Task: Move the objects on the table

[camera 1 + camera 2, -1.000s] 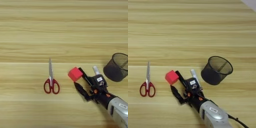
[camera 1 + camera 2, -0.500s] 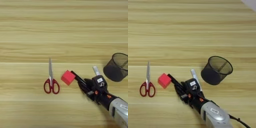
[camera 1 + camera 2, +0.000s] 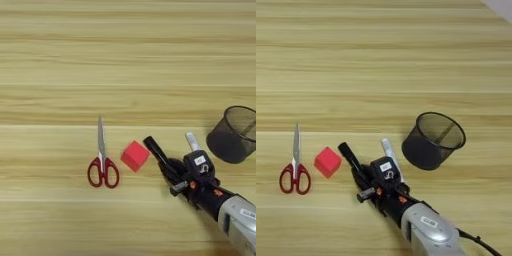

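My gripper (image 3: 353, 162) beside the red cube (image 3: 327, 161)

I can't tell how my fingers stand. The cube sits on the table (image 3: 125, 60) toward its near edge, between the scissors (image 3: 102, 160) and my gripper; a mesh cup (image 3: 432, 140) stands right of them.

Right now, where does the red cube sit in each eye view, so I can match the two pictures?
Left eye view: the red cube lies just below centre, right of the scissors.
Right eye view: the red cube lies lower left, again just right of the scissors.
Shared landmark: the black mesh cup, right of the cube in both.
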`<action>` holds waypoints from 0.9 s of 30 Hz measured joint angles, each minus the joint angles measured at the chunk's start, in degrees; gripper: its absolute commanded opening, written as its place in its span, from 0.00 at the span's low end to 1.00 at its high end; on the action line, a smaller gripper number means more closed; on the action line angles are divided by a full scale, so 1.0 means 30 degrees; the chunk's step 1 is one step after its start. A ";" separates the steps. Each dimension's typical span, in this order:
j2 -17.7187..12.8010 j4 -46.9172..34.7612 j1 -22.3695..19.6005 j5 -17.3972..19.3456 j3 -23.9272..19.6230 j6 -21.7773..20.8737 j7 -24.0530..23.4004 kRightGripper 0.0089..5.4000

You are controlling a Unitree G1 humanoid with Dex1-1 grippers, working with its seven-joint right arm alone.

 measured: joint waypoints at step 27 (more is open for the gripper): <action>0.0612 -0.2027 -0.0189 0.1319 -0.1647 0.0360 -0.0290 0.17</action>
